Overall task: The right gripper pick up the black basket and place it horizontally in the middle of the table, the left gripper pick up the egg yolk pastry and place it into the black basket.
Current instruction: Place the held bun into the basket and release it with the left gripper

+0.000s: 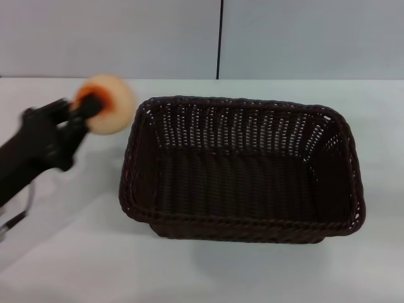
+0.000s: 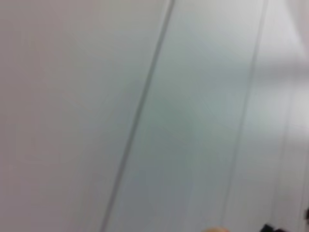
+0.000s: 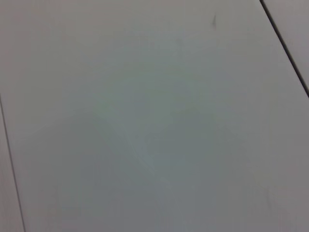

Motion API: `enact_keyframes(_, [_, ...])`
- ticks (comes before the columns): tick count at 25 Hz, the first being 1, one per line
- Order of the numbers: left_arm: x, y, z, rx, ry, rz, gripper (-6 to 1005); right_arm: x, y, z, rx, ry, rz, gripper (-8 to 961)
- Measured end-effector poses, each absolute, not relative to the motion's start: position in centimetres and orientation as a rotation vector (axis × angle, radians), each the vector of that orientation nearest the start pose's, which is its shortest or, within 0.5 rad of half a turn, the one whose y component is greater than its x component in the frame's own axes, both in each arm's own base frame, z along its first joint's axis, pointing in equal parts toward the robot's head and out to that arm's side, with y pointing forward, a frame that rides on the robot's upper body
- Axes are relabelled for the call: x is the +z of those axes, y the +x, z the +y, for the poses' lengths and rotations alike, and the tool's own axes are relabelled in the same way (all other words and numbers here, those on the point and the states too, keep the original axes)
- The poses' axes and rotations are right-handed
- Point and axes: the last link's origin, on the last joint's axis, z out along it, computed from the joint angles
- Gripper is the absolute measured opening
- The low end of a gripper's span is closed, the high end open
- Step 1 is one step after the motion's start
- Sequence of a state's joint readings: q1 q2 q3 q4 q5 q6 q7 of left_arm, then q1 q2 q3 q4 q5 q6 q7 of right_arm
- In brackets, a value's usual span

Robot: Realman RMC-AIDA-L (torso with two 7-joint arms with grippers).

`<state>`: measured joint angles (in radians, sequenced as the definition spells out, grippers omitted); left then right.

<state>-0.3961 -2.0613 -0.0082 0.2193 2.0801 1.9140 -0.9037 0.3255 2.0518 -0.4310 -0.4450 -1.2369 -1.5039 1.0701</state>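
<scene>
Holding the egg yolk pastry (image 1: 107, 103) up off the table (image 1: 69, 259), the left gripper (image 1: 88, 108) reaches in from the left in the head view, its fingers closed on the bun's orange-red patch. The black basket (image 1: 243, 170) sits just to the gripper's right, lying flat and lengthwise across the table, its open mouth facing up with nothing visible inside. The pastry hangs beside the basket's far-left corner, seemingly just outside the rim, though motion blur makes this hard to judge. Both wrist views show pale panels with dark seams, the left one also slivers of the pastry and black gripper at its bottom edge. The right gripper appears in none of the views.
</scene>
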Motion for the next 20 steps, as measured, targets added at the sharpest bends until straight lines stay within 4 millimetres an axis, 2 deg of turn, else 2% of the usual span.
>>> enact_keyframes(2, [-0.1, -27.5, 26.5, -1.412, -2.242, -0.520, 65, 9.6, 33.6, 30.4, 1.194, -1.659, 0.605, 457])
enact_keyframes(9, [-2.7, -26.0, 27.7, -1.373, -2.334, -0.560, 89, 8.8, 33.3, 30.2, 1.226, -1.643, 0.607, 458])
enact_keyframes(12, [-3.2, -25.9, 27.8, -1.356, -2.357, -0.572, 321, 8.7, 33.2, 30.2, 1.238, -1.638, 0.612, 457])
enact_keyframes(17, [-2.9, -25.7, 27.9, -1.373, -2.332, -0.547, 442, 8.7, 33.1, 30.2, 1.244, -1.636, 0.606, 458])
enact_keyframes(20, [-1.8, -26.3, 27.7, -1.405, -2.190, -0.509, 514, 9.0, 33.1, 30.2, 1.255, -1.622, 0.594, 458])
